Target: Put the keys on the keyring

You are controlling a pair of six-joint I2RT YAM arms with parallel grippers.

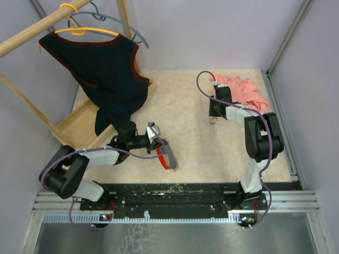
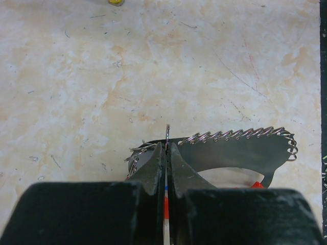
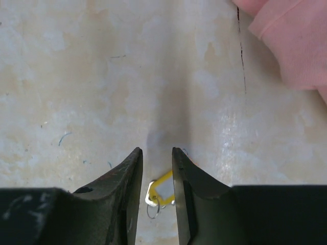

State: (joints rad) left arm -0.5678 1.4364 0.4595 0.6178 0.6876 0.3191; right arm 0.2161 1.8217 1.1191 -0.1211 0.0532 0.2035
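The keyring (image 1: 167,154) is a thin red loop joined to a silvery ridged strip, held just above the table in front of the left arm. In the left wrist view it shows as a grey plate (image 2: 235,150) edged with small wire rings. My left gripper (image 2: 167,145) is shut on one thin ring at its rim, and it also appears from above (image 1: 157,139). A key with a yellow tag (image 3: 163,188) and a small wire ring lies flat on the table. My right gripper (image 3: 157,153) stands over it with jaws apart, the tag between the fingers. From above, that gripper (image 1: 214,118) points down near the pink cloth.
A pink cloth (image 1: 242,90) lies at the back right, close to the right gripper, and fills a corner of the right wrist view (image 3: 291,41). A wooden rack (image 1: 79,124) at the left carries a dark vest (image 1: 108,69) on a hanger. Grey walls close in the table.
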